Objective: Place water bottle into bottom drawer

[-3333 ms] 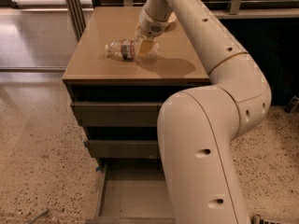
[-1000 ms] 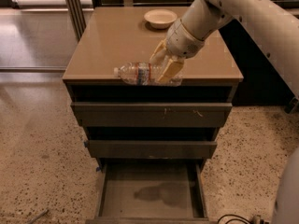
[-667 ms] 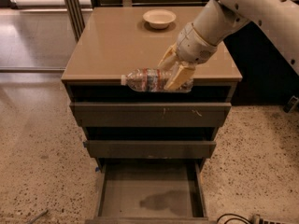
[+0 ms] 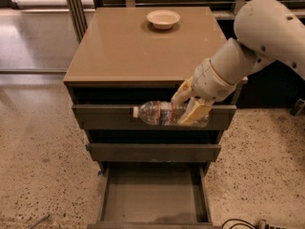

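Note:
My gripper [image 4: 188,106] is shut on the water bottle [image 4: 159,113], a clear ribbed bottle with a red-white-blue label and a pale cap pointing left. I hold it level in the air in front of the cabinet, above the bottom drawer [image 4: 153,194]. The bottom drawer is pulled out, a shallow grey-brown tray with nothing in it. My white arm [image 4: 257,42] reaches in from the upper right.
A pale bowl [image 4: 163,19] sits at the back of the cabinet top [image 4: 128,46]. The two upper drawers [image 4: 152,151] are closed. Speckled floor lies left and right of the cabinet. A cable [image 4: 238,223] lies at the lower right.
My gripper has carried the bottle off the cabinet top, forward past its front edge. The arm has swung to the right.

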### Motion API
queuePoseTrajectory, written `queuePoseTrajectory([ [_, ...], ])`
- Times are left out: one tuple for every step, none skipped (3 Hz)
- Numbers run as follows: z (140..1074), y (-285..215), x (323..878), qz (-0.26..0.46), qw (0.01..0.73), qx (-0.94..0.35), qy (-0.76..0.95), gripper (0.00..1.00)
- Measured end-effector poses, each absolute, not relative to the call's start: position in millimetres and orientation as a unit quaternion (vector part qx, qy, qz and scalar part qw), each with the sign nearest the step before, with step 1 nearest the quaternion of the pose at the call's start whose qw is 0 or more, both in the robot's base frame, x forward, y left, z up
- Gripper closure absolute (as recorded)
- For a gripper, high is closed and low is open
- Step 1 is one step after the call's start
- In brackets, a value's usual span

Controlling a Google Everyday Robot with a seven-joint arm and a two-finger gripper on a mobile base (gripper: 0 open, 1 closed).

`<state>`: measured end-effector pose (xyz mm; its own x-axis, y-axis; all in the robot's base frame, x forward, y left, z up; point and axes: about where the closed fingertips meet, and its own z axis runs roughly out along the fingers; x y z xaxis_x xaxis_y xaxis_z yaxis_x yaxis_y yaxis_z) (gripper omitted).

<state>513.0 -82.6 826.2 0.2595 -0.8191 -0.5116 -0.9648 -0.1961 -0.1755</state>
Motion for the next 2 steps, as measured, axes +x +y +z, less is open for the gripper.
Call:
queuePoseTrajectory([
  [774.8, -79.9, 506.6, 0.178, 0.226, -0.760, 0.583, 1.00],
  [774.6, -79.6, 506.4, 0.178, 0.225, -0.761, 0.582, 1.00],
])
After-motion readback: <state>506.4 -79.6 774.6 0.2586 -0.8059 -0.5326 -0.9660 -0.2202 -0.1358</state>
